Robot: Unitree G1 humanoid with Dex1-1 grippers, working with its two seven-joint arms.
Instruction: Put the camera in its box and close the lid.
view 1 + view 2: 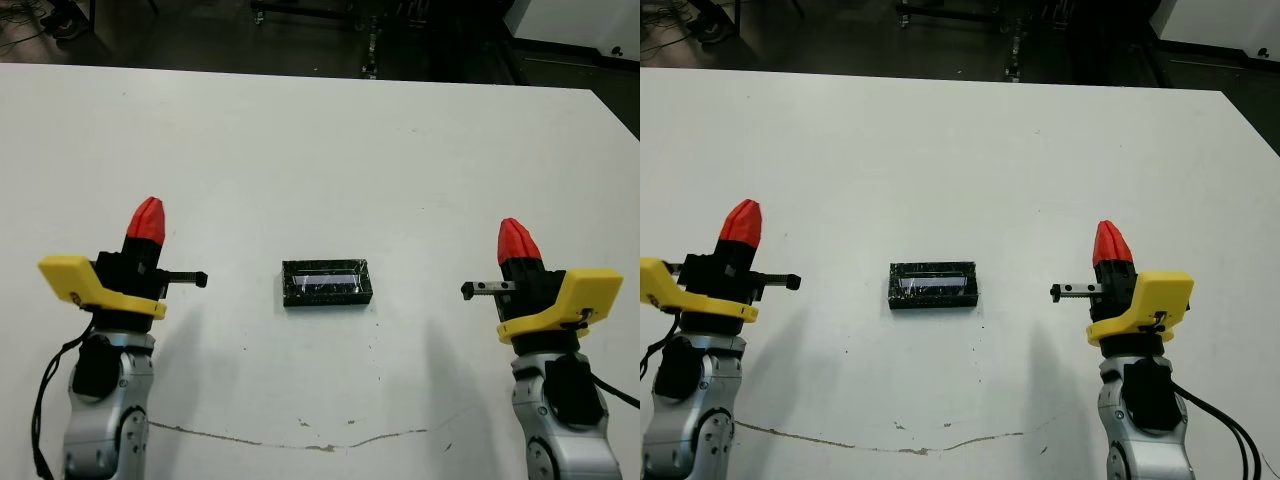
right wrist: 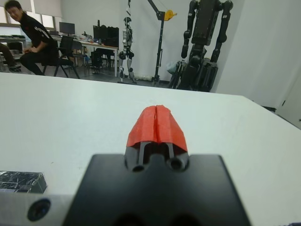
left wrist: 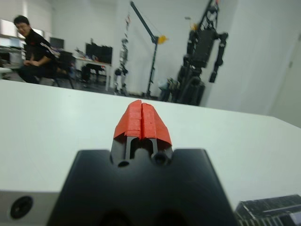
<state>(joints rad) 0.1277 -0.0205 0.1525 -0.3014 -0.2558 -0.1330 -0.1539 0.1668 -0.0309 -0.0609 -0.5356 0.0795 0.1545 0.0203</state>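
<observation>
In the middle of the white table lies the lid [image 1: 327,282], a glossy black slab with silvery speckled reflections. It rests flat on the box [image 1: 328,299], of which only the low dark front side shows. The camera is hidden. My left gripper [image 1: 147,220] is shut and empty, raised about a hand's width left of the lid. On the other side my right gripper [image 1: 515,240] is likewise shut and holds nothing. A corner of the lid [image 3: 273,209] shows in the left wrist view beside the pressed-together red fingertips [image 3: 142,120].
A thin dark crack line [image 1: 300,440] runs across the table near its front edge. Beyond the far edge a person [image 2: 28,37] sits on a chair, and a dark humanoid robot [image 2: 204,42] hangs on a stand.
</observation>
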